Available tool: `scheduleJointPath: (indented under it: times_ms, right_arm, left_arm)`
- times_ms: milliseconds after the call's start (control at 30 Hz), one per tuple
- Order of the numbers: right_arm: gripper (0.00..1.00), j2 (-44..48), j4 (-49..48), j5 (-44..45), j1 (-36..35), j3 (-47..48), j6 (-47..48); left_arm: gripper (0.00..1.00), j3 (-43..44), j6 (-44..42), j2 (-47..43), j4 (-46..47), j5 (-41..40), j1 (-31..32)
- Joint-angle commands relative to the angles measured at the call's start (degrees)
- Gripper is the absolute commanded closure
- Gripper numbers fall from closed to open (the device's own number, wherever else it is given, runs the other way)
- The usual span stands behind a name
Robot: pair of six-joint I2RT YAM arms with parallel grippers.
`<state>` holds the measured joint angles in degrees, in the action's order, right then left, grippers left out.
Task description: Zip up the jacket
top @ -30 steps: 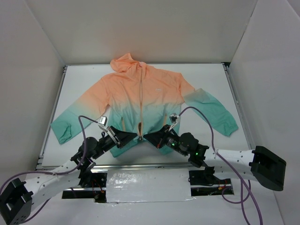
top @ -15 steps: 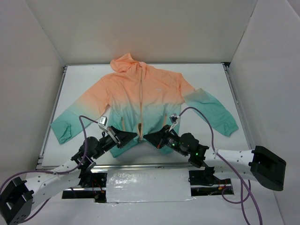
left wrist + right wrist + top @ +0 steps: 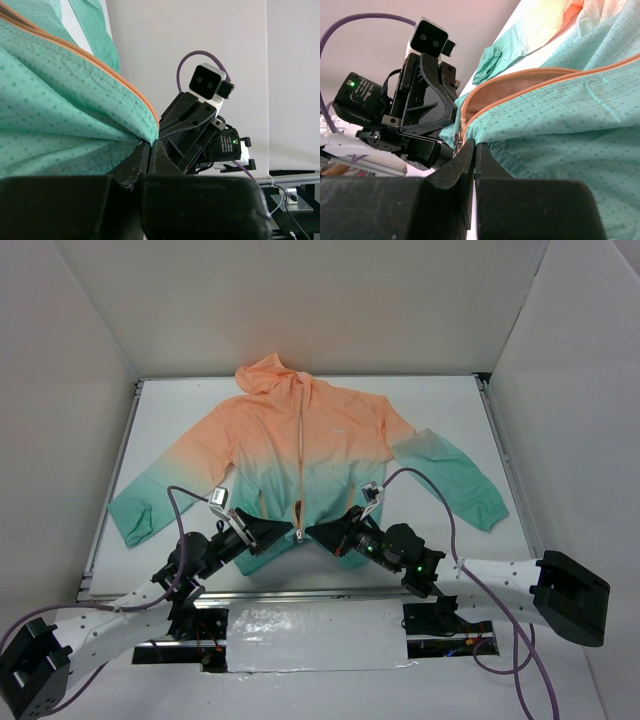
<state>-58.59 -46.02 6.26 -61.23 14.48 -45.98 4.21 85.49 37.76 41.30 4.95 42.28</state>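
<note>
The jacket (image 3: 310, 440) lies flat on the white table, hood at the far end and teal hem toward me. Its pale zipper (image 3: 300, 440) runs down the middle. My left gripper (image 3: 287, 532) is shut on the teal hem just left of the zipper's bottom, and the pinch shows in the left wrist view (image 3: 150, 143). My right gripper (image 3: 313, 532) is shut on the hem just right of it, as the right wrist view (image 3: 474, 144) shows. There the front edges gape slightly, and a metal zipper slider (image 3: 456, 140) hangs beside my fingertips.
White walls enclose the table on three sides. Metal rails (image 3: 116, 470) run along the left and right table edges. A silver taped patch (image 3: 315, 638) lies between the arm bases. Purple cables (image 3: 425, 480) loop over both arms, and the sleeves (image 3: 465, 480) spread outward.
</note>
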Motion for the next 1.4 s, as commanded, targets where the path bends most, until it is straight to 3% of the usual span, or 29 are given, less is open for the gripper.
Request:
scheduleJointPath:
  times_ms: [0,1367]
  right_arm:
    - [1.00,0.6,-3.7,1.4,0.2,0.8,1.3]
    - [1.00,-0.3,-12.5,-2.5,0.2,-3.9,1.9]
  left_arm:
    - [1.00,1.1,-0.2,-0.3,4.9,1.5,0.4]
    - [1.00,0.9,-0.2,-1.8,5.0,1.2,0.4]
